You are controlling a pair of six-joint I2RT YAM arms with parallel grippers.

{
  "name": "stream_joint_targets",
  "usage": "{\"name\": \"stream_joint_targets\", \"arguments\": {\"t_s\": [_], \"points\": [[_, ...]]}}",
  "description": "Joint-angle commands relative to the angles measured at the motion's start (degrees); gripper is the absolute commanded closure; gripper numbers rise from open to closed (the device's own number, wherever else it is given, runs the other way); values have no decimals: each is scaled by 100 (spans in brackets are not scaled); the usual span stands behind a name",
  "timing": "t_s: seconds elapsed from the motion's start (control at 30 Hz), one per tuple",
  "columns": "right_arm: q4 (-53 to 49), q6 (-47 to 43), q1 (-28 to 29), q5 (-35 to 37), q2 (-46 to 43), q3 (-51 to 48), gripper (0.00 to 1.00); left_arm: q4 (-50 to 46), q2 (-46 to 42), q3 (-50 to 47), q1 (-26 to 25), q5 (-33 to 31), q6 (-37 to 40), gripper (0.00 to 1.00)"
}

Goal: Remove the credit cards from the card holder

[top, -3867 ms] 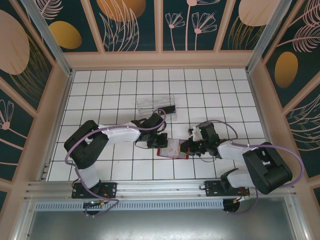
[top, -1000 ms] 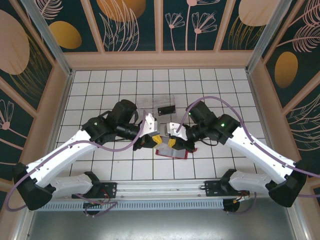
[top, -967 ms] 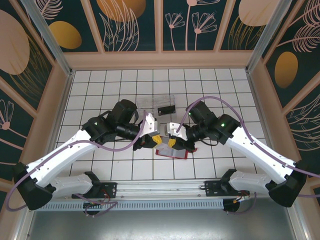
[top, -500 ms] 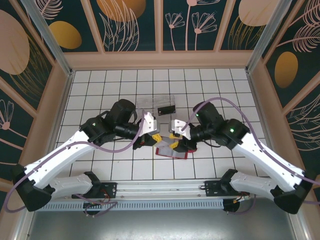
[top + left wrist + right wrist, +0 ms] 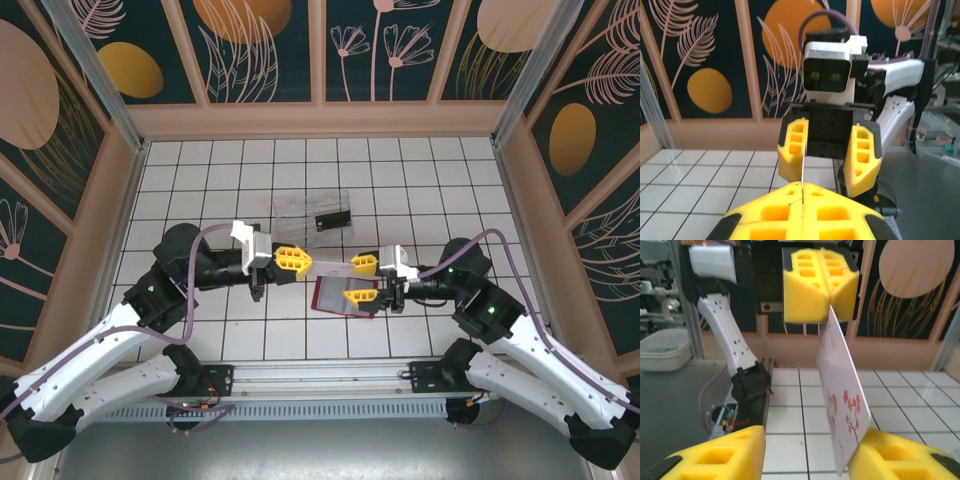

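A pale card with a red blossom print (image 5: 328,266) hangs in the air between my two grippers. My left gripper (image 5: 300,260) is shut on its left end. In the left wrist view the card (image 5: 802,167) shows edge-on between the closed yellow tips of the left gripper (image 5: 802,189). My right gripper (image 5: 362,279) is open around the card's other end. There the card (image 5: 842,400) leans against one finger (image 5: 905,455). The red card holder (image 5: 330,297) lies open on the tiles below. A dark credit card (image 5: 332,217) lies in the clear tray.
The clear plastic tray (image 5: 300,207) stands on the white tiled floor just behind the grippers. Wooden walls (image 5: 320,120) enclose the floor on three sides. A metal rail (image 5: 320,375) with the arm bases runs along the near edge.
Both arms have drawn back and risen, so the grippers now face each other. The left gripper has lifted the pale card off the card holder, and the right gripper's fingers have spread.
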Motion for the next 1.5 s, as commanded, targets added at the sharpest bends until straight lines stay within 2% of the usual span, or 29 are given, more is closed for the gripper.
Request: {"name": "stream_joint_targets", "arguments": {"t_s": [0.0, 0.27, 0.3, 0.33, 0.4, 0.47, 0.53, 0.63, 0.8, 0.93, 1.03, 1.2, 1.3, 1.47], "points": [[944, 384, 31, -394, 79, -14, 63, 994, -112, -142, -10, 114, -515, 100], [789, 278, 35, -286, 179, 63, 99, 1109, -180, -202, -9, 190, -533, 100], [725, 257, 35, -263, 192, 95, 100, 1017, -149, -166, -16, 215, -526, 100], [648, 235, 39, -249, 215, 125, 100, 875, -116, -109, -10, 222, -499, 96], [355, 132, 39, -214, 251, 195, 100, 213, -35, 154, -17, 220, -284, 73], [-154, -79, 39, -142, 318, 303, 100, -624, 50, 506, -14, 153, 45, 60], [-722, -315, 39, -71, 440, 448, 100, -1566, 191, 996, -9, 85, 491, 54], [-1379, -577, 39, 12, 697, 628, 100, -2809, 587, 1599, -10, 68, 1036, 51], [-2313, -887, 39, 153, 1224, 998, 100, -4744, 1600, 2554, -15, 108, 1790, 54], [-2574, -1004, 39, 237, 1231, 1029, 100, -5812, 2185, 3006, -26, -124, 2170, 57], [-2747, -1078, 39, 207, 1244, 1076, 100, -6052, 2348, 3079, -105, -391, 2241, 59], [-2975, -1163, 39, 90, 1351, 1101, 100, -6170, 2482, 3136, -186, -311, 2296, 66], [-3035, -1196, 39, 19, 1401, 1146, 100, -6217, 2554, 3147, -224, -318, 2340, 77], [-3173, -1261, 39, -1, 1534, 1220, 100, -6215, 2562, 3201, -237, -203, 2389, 78]]}}
